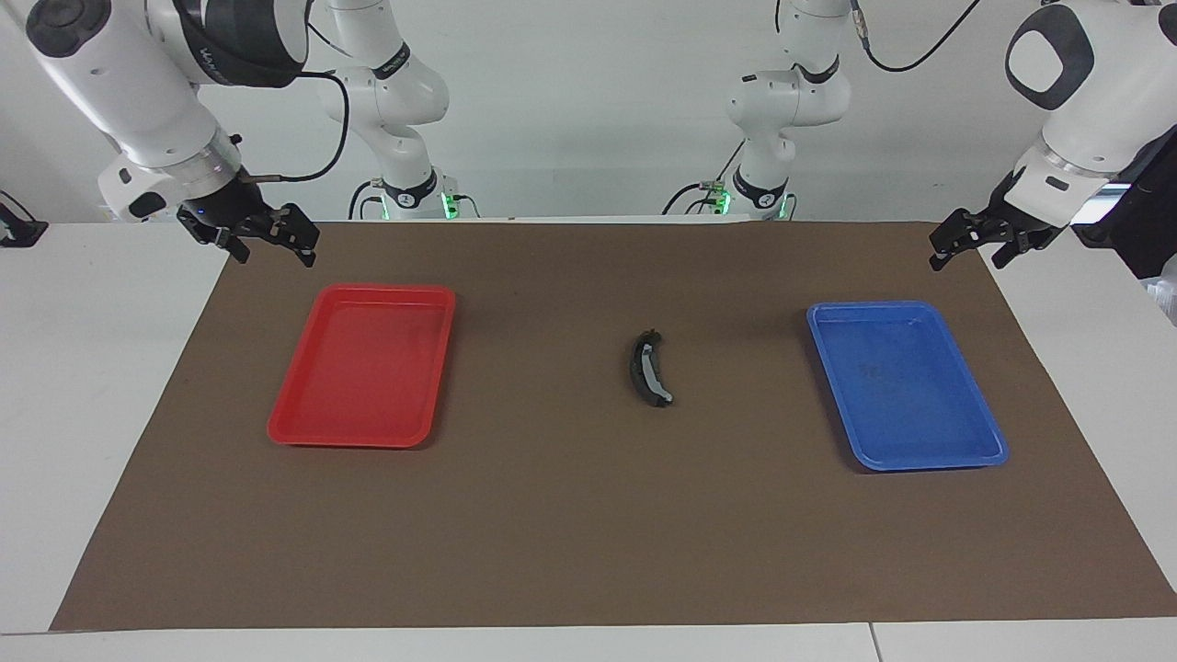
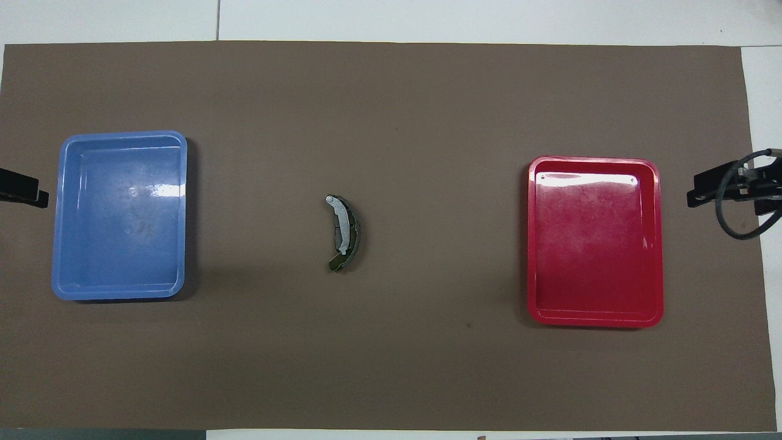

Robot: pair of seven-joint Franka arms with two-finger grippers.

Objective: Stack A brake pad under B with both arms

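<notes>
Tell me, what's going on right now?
Left claw and right claw open, raised at the mat's ends. Curved pad on dark pad, mid-mat. Nothing blocking.

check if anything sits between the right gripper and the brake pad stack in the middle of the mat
The red tray lies on the mat roughly between the right gripper and the brake pad stack, but it is low and the gripper is raised.
</notes>
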